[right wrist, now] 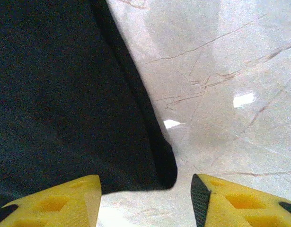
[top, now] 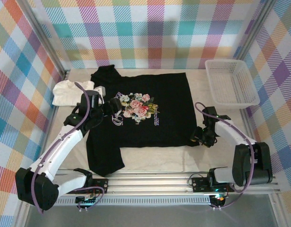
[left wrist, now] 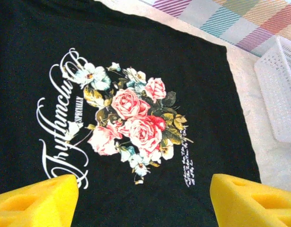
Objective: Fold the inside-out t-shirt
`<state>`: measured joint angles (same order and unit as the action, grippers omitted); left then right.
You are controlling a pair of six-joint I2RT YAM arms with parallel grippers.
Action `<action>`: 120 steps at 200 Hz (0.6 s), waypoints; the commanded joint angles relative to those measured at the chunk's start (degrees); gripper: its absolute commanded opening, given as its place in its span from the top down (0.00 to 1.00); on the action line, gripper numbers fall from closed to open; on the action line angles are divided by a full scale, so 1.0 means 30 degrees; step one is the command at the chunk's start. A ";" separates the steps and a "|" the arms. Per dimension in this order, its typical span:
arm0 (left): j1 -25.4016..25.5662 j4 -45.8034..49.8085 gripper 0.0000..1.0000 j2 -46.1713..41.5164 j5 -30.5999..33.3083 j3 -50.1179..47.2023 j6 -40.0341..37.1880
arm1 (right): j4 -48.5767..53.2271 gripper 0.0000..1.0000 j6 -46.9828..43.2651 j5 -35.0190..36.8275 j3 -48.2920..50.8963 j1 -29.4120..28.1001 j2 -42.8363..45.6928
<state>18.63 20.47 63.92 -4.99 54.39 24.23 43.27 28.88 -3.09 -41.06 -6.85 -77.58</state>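
The left fingers (left wrist: pixel 36 203), two yellow foam-like pads, stand wide apart with nothing between them. They hang above the black t-shirt (left wrist: pixel 197 75), and below the gap lies its rose print (left wrist: pixel 136 123) with white script lettering curling along one side.

The right fingers (right wrist: pixel 55 203) are apart too, low over the counter (right wrist: pixel 230 71). They grip nothing. The near hem corner of the t-shirt (right wrist: pixel 50 85) lies between them and a little ahead, flat on the pale marbled surface. The cloth comes closer to the left-hand finger in that wrist view, and whether it touches I cannot tell.

From above, the left arm (top: pixel 65 142) reaches up from its base and bends over the shirt's left part, near the print (top: pixel 138 108). The right arm (top: pixel 230 130) curls in toward the shirt's near right corner.

The t-shirt (top: pixel 150 135) is spread out flat in the middle of the counter (top: pixel 154 158), print facing up. It lies sideways, with its straight hem toward the right, one sleeve at the far left and the other hanging toward the near left.

A small white folded garment (top: pixel 72 92) sits just beside the shirt on the far left, partly behind the left arm. A white plastic basket (top: pixel 230 82) stands on the far right, apart from the shirt. Bright plaid walls close in the space.
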 commanded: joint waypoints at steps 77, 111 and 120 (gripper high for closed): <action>0.0116 0.4582 0.26 0.0682 0.0525 -0.2515 0.1063 | -0.3656 1.00 -0.0490 -0.0694 -0.2646 0.0372 -0.1341; 0.0174 0.5030 0.26 0.1032 -0.0209 -0.2752 0.0948 | -0.4371 1.00 -0.1214 -0.0981 -0.6158 0.1761 -0.3561; 0.0233 0.5169 0.26 0.0996 -0.0166 -0.3108 0.1044 | -0.4451 1.00 -0.1292 -0.1074 -0.7038 0.2108 -0.4212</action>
<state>18.68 33.15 67.13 -4.01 46.85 26.39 32.86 27.33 -6.28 -56.47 -3.16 -86.19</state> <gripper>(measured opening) 0.742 0.041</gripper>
